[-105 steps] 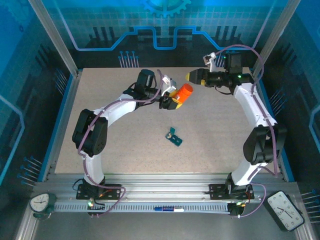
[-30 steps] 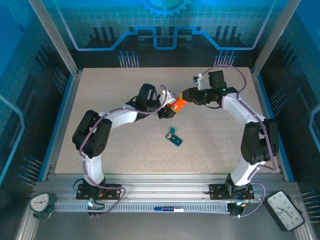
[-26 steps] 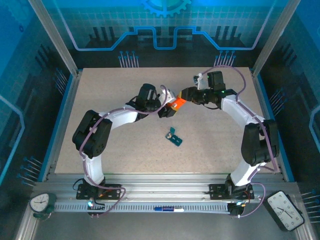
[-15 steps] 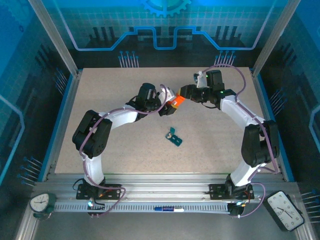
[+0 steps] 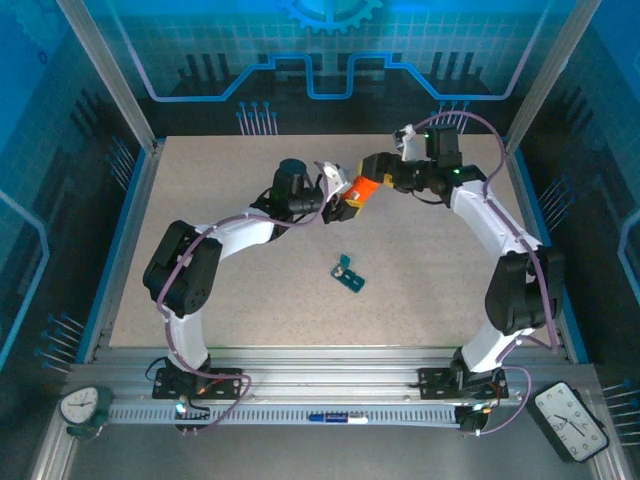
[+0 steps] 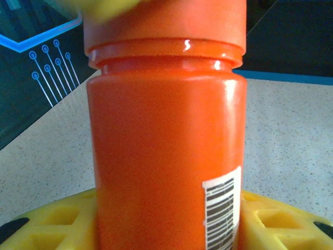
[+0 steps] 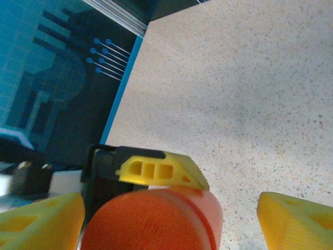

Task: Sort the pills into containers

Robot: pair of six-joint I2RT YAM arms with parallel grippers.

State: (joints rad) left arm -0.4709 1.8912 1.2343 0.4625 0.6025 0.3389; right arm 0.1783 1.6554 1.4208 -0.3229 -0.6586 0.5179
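pill box (image 5: pixel 349 275) tiny, bottle (image 6: pixel 166 146) base cropped

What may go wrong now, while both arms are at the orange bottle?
1. The right tool is open around the cap; a loose cap might drop.
2. The left tool holds the orange bottle tilted, far from the pill box; its contents might spill onto the table.

Bright, even light; glare on the orange bottle (image 6: pixel 164 146) (near foreground blurred).
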